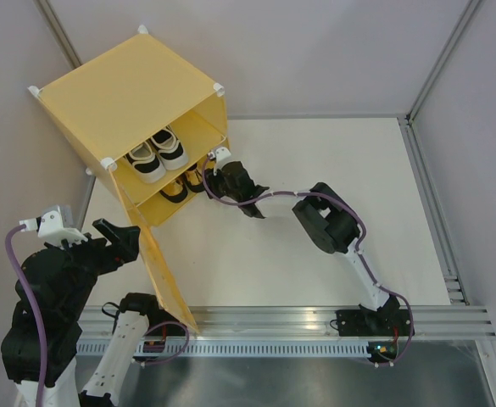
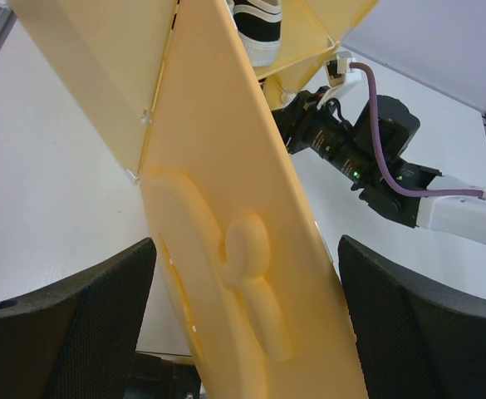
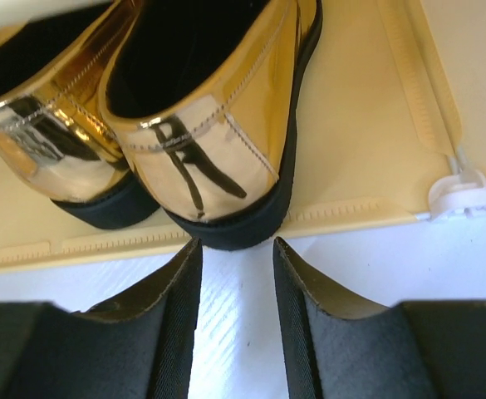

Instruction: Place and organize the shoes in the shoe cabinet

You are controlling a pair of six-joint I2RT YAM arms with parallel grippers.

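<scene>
Your left gripper (image 2: 247, 243) stands wide open on both sides of the open door (image 1: 158, 271) and holds nothing. Your right gripper (image 3: 236, 258), slightly open and empty, is just behind the heels of the gold slip-ons (image 3: 201, 158) in the lower compartment of the shoe cabinet (image 1: 129, 85). The sneakers (image 1: 156, 153) sit on the shelf above. All four shoes seem placed, so next, I think, draw the right arm back, then swing the door shut.

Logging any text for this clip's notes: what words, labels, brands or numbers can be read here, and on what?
No readable text in any view.
The gold shoes: dark streaks on one heel look like reflections, not letters.
The cabinet door: an embossed rounded figure, no lettering.
The sneakers: too small to show any brand.
</scene>
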